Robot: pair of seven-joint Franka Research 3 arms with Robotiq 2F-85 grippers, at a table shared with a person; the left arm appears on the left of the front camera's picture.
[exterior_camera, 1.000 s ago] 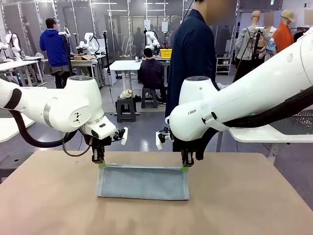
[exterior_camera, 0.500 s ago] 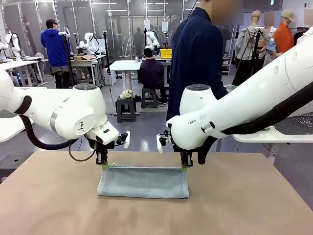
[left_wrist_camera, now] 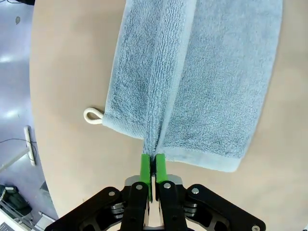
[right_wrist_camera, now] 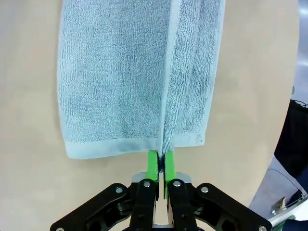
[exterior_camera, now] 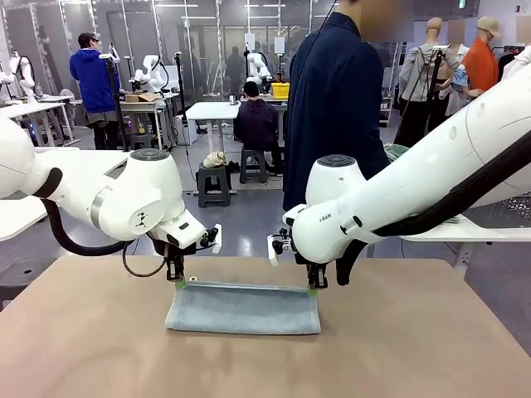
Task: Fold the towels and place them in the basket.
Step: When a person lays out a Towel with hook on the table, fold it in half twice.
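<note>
Over the table [exterior_camera: 415, 348], left gripper [exterior_camera: 180, 283] and right gripper [exterior_camera: 312, 289] are pinching the fluffy blue-grey towel [exterior_camera: 242, 310] lower than before, pads [left_wrist_camera: 145, 169] almost together.

Grey floor [exterior_camera: 241, 228], white tables [exterior_camera: 217, 110], black stools [exterior_camera: 213, 189], glass partitions [exterior_camera: 199, 41] behind.

Letters "FRAN" on the right arm's white housing [exterior_camera: 325, 217]; nothing else legible.

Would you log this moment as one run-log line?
left gripper: pinches pale blue-grey terry towel | right gripper: pinches towel | towel: folded on tan table
</note>
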